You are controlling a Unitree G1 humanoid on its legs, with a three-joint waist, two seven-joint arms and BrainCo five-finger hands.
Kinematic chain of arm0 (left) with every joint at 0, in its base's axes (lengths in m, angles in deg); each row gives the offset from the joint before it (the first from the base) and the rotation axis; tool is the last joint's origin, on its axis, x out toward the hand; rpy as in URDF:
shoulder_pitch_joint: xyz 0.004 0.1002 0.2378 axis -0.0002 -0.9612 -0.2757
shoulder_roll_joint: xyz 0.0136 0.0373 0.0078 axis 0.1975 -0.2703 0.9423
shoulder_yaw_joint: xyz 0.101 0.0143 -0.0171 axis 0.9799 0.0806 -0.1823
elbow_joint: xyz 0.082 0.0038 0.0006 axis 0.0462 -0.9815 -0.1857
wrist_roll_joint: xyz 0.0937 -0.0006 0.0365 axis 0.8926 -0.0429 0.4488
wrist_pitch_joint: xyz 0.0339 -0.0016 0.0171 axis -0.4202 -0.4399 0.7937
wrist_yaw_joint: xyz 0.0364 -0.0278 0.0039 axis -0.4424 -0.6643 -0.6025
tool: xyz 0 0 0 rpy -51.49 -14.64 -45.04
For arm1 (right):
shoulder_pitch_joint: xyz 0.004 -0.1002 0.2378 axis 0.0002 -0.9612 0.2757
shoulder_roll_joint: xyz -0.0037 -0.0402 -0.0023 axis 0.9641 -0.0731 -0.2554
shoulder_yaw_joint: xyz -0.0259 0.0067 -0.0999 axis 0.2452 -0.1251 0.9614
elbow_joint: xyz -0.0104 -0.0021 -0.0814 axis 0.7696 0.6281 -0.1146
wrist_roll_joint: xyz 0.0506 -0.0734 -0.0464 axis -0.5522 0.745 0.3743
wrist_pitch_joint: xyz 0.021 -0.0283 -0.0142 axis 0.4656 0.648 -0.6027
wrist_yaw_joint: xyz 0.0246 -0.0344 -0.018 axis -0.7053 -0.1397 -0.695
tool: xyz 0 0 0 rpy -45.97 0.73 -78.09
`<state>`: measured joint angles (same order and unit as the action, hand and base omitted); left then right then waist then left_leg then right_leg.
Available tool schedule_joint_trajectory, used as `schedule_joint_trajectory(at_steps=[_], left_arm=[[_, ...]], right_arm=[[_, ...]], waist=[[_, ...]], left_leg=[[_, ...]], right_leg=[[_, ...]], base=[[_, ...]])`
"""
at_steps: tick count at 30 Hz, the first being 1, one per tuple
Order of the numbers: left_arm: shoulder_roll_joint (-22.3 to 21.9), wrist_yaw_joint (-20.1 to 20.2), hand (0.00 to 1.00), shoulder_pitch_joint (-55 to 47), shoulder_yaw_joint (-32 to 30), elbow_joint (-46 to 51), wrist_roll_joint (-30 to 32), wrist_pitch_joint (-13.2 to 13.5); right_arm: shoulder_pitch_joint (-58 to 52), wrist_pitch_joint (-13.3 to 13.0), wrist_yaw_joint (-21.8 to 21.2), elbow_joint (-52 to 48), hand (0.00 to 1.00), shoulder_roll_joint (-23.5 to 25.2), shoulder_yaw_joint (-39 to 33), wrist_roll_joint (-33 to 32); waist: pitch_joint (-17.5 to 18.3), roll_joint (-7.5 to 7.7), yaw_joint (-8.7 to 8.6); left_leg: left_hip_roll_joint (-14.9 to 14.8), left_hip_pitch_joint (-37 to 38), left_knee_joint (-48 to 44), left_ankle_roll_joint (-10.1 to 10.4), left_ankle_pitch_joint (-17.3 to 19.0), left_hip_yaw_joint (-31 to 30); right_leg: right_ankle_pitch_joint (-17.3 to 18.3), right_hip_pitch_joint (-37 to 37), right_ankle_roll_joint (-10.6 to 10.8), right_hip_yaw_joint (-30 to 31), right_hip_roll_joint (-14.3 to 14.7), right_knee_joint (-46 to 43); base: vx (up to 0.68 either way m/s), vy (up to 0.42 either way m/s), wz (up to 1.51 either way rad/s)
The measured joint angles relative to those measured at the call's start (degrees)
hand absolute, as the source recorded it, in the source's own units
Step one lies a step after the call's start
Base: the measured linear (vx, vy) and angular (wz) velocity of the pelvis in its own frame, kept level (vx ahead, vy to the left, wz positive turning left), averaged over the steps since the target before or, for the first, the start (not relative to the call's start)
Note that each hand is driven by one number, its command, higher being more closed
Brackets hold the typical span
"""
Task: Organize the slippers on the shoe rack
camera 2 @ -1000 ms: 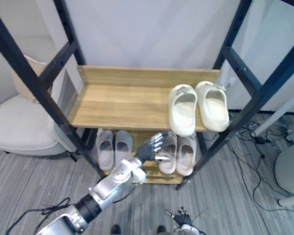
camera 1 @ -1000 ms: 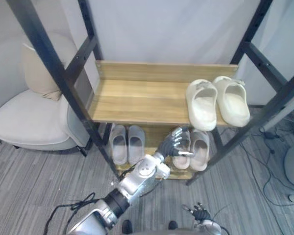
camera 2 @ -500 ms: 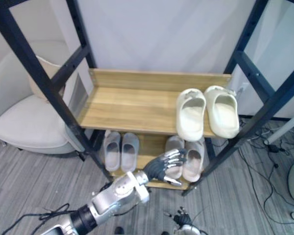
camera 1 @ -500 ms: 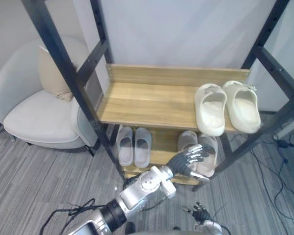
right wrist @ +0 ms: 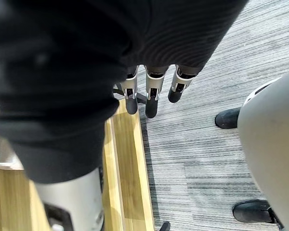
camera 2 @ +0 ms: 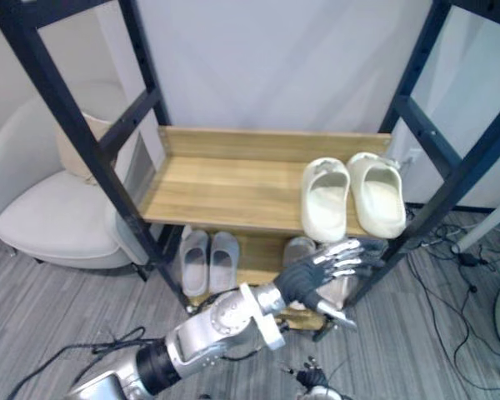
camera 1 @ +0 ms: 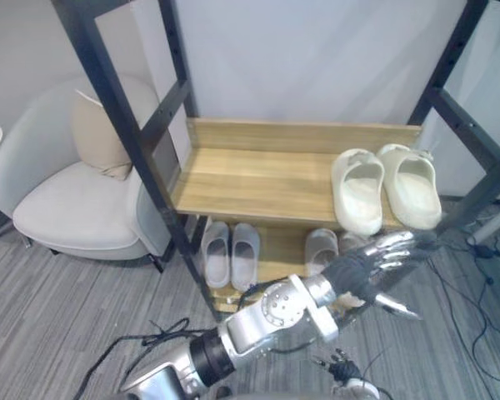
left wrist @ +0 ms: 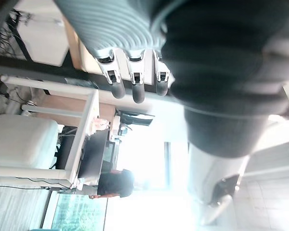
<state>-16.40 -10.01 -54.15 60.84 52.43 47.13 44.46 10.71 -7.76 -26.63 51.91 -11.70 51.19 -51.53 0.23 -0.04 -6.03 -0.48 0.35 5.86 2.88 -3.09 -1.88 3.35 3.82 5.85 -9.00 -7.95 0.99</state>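
Observation:
A pair of cream slippers (camera 1: 383, 185) lies at the right end of the rack's wooden upper shelf (camera 1: 250, 171). On the lower shelf a grey pair (camera 1: 230, 252) sits at the left. A pinkish pair (camera 1: 321, 247) sits at the right, partly hidden behind my left hand (camera 1: 358, 268). That hand hangs in front of the rack's lower right, fingers (left wrist: 132, 82) spread straight, holding nothing. My right hand (camera 1: 340, 365) stays low at the bottom edge, its fingers (right wrist: 151, 98) relaxed over the carpet and empty.
Black metal posts (camera 1: 125, 133) frame the rack on both sides. A pale armchair (camera 1: 75, 208) with a beige cushion (camera 1: 100, 142) stands to the left. Cables (camera 1: 483, 250) lie on the grey carpet at the right.
The camera view has shifted. My left hand has drawn back from the pinkish slippers on the lower shelf, rising to the right and nearer the camera, still empty.

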Motion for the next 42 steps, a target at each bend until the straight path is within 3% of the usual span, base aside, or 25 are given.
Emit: schedule_joint_trajectory(at_steps=[7,14,23,42], left_arm=[[-0.9,-2.3,0.0,0.9,-0.2,-13.1,2.6,0.9],[-0.7,-3.7,0.0,0.9,-2.6,-17.2,3.8,0.9],[-0.8,-5.7,0.0,2.5,-6.5,-19.3,5.0,0.9],[-0.8,-7.5,0.0,6.0,-10.8,-19.3,6.0,1.0]], right_arm=[[0.1,0.0,0.4,-0.3,0.0,0.0,-0.8,0.0],[0.1,0.0,0.9,-0.7,0.0,0.3,-2.3,0.1],[0.2,0.0,1.1,-2.4,0.0,0.7,-3.6,0.1],[1.2,-0.1,1.1,-2.6,0.0,1.2,-5.2,0.2]], waist=[[0.0,-0.19,-0.47],[-0.7,0.15,-1.0],[-2.6,0.27,-2.8],[-5.0,-0.04,-3.64]], left_leg=[[-0.1,0.7,0.0,0.1,0.1,0.8],[-0.8,0.7,0.0,0.7,0.8,2.3],[-1.1,-0.2,0.0,1.0,1.3,3.0],[-1.1,-0.4,0.0,1.0,1.6,4.8]], right_leg=[[0.2,0.1,-0.4,0.4,0.4,0.0],[0.1,-0.5,-0.9,1.6,1.1,0.4],[0.0,-0.8,-1.1,1.6,1.4,1.7],[-1.8,-0.9,-1.0,3.0,1.4,4.0]], base=[[-0.02,-0.008,-0.06],[0.01,-0.016,-0.1],[0.04,-0.018,-0.03],[-0.03,-0.005,-0.05]])
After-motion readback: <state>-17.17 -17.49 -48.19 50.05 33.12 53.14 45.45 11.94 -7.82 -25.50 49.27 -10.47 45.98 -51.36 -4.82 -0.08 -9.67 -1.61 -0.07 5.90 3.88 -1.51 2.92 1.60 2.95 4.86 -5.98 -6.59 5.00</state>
